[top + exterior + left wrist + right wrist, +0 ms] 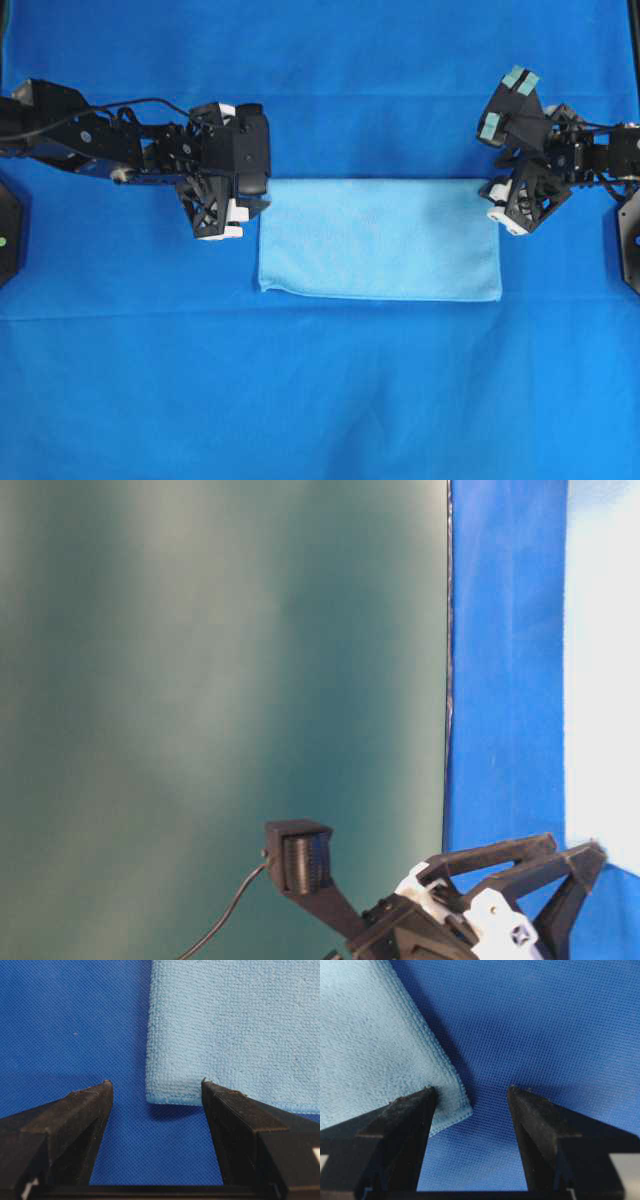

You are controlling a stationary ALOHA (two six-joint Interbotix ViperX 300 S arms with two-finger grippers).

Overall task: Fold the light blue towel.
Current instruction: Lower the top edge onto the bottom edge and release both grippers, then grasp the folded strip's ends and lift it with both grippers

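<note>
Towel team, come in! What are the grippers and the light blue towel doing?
Left gripper open, at towel's corner. Right gripper open, at opposite corner. Light blue towel flat on table cloth, a rectangle, ungrasped. Nothing in the way.

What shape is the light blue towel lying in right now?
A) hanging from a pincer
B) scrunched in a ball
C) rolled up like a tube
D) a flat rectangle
D: seen from overhead, the light blue towel lies flat as a wide rectangle on the darker blue table cloth.
</note>
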